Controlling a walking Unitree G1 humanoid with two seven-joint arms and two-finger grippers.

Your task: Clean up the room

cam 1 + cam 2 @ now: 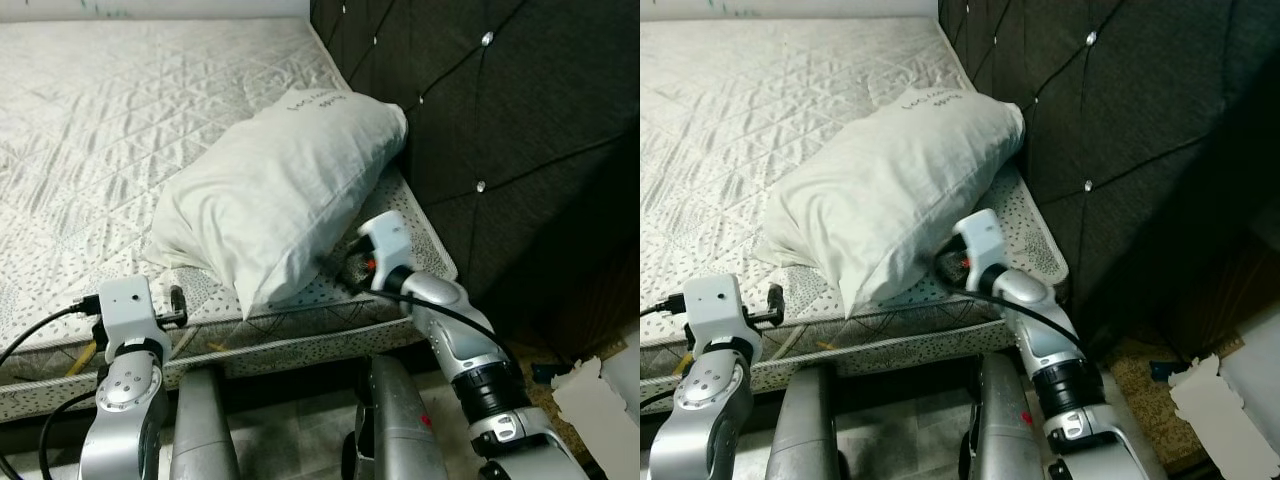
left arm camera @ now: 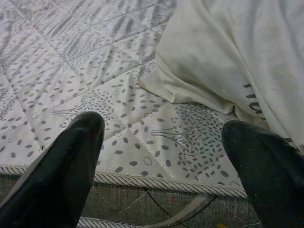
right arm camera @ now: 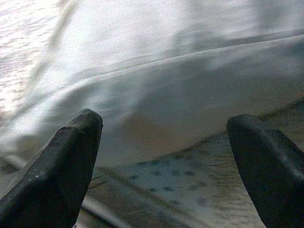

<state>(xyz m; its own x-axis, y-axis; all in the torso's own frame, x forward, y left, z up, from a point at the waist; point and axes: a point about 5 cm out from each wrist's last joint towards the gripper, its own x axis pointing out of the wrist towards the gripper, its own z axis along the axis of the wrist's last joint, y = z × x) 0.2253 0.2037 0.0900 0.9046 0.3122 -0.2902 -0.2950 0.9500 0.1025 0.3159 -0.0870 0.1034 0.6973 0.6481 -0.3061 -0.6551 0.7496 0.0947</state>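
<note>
While the white pillow (image 1: 285,185) lies on the mattress (image 1: 90,120) beside the headboard (image 1: 500,120), the right claw (image 3: 164,156) gapes wide against the pillow; the left claw (image 2: 161,156), also wide, hovers near the pillow's corner.

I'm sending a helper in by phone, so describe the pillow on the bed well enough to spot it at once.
Find the bare quilted mattress against the dark tufted headboard. The pillow lies on the mattress corner beside that headboard, slanting toward the near edge. It is plump and off-white, with small dark lettering near its headboard end.
</note>
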